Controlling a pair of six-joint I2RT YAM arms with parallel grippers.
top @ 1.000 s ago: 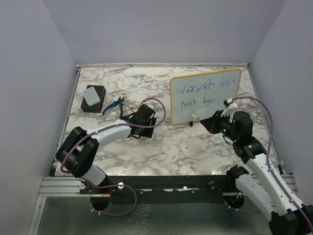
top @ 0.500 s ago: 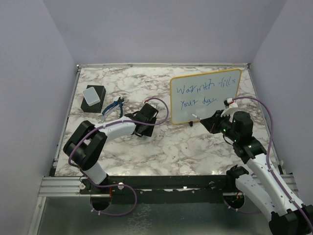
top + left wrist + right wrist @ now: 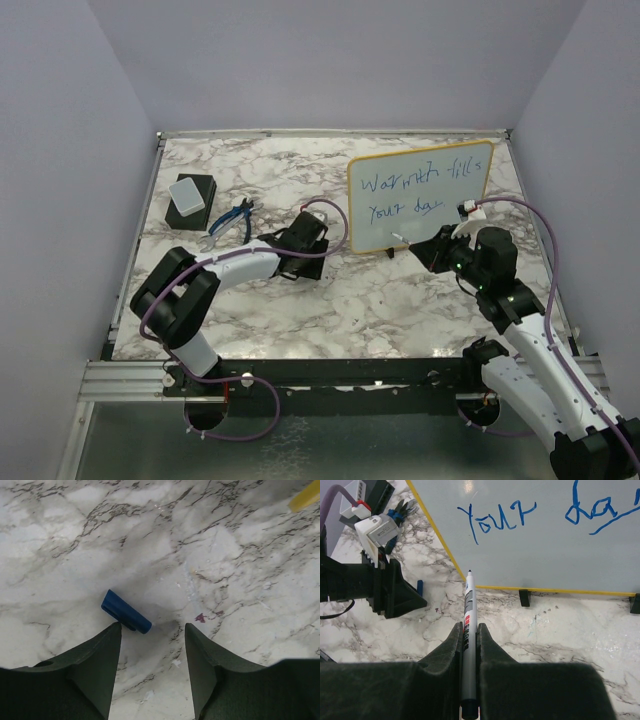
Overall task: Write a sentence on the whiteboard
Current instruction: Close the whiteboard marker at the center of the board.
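Whiteboard (image 3: 535, 550): standing upright on small black feet (image 3: 524, 598) at the far right of the veined marble table (image 3: 225, 555), with a smooth white face, thin yellow frame and rounded corners.
Sentence (image 3: 415, 185): running in thin blue strokes across two lines.
Right gripper (image 3: 468, 630): clamping a slim white marker (image 3: 469, 605), whose tip is pointing at the board's lower-left corner.
Left gripper (image 3: 152, 626): hovering with its dark wedge-shaped fingers apart and nothing between them, a small blue oblong cap (image 3: 126, 612) lying just ahead.

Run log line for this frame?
left jaws open over blue cap | right jaws shut on marker, tip by whiteboard lower-left corner | sentence written
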